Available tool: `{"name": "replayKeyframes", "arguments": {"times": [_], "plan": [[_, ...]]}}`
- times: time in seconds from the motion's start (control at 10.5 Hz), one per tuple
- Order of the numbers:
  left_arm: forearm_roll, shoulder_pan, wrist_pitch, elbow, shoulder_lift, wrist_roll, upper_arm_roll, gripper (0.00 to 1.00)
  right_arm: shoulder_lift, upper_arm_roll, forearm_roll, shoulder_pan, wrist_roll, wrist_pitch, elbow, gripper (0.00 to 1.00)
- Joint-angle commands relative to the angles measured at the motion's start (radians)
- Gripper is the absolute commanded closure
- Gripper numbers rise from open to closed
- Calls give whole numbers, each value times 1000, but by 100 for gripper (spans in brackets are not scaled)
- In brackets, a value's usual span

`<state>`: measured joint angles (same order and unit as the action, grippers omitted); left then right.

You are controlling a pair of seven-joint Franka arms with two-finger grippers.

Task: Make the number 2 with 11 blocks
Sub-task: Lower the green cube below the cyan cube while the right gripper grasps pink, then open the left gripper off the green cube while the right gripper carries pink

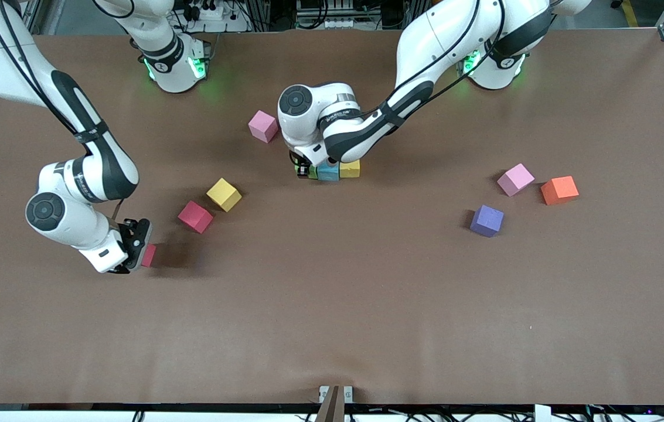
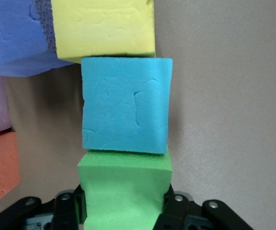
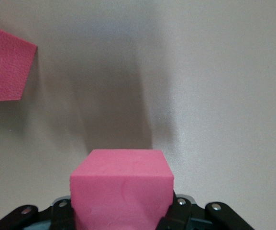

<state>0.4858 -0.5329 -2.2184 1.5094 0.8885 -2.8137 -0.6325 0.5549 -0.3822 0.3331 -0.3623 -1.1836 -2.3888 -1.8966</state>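
While both grips are clamped on cubes, the digit is only a short row so far.

Left gripper [image 2: 123, 211] pinches a green block [image 2: 124, 191] at the table, end-on against the light blue block [image 2: 126, 104] and yellow block [image 2: 104, 26], probably so the row running between the arms' ends stays straight. Right gripper [image 1: 135, 249], over bare table toward its own arm's end, clenches a red block [image 3: 122, 189], likely next in line.

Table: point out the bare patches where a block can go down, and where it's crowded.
Free: the wide strip of table nearer the camera; also between the yellow block and purple block. Crowded: around the left gripper at the green-blue-yellow row.
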Motion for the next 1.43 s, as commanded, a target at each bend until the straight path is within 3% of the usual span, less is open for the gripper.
{"name": "replayKeyframes", "arguments": {"times": [0.0,0.19,0.29,0.38,0.76,0.95,1.34], "plan": [[79,-21,-17,12,0,-271,8,41,-20,-1,3,-4,4,14,-13,48],[79,-24,-17,12,1,-268,14,41,-20,-1,3,-4,7,14,-15,48],[79,-25,-17,12,1,-263,14,33,-20,-1,3,-4,9,14,-15,48],[80,-29,-15,12,0,-256,14,0,-18,-1,3,-4,10,14,-16,48],[86,-41,-1,9,-23,-216,13,0,-20,-6,1,-3,12,17,-15,48],[79,-38,22,6,-51,-214,-1,0,-26,-18,-52,0,10,43,-12,48],[74,-15,100,5,-124,-181,-27,0,-87,-58,-101,3,70,170,-4,49]]}}
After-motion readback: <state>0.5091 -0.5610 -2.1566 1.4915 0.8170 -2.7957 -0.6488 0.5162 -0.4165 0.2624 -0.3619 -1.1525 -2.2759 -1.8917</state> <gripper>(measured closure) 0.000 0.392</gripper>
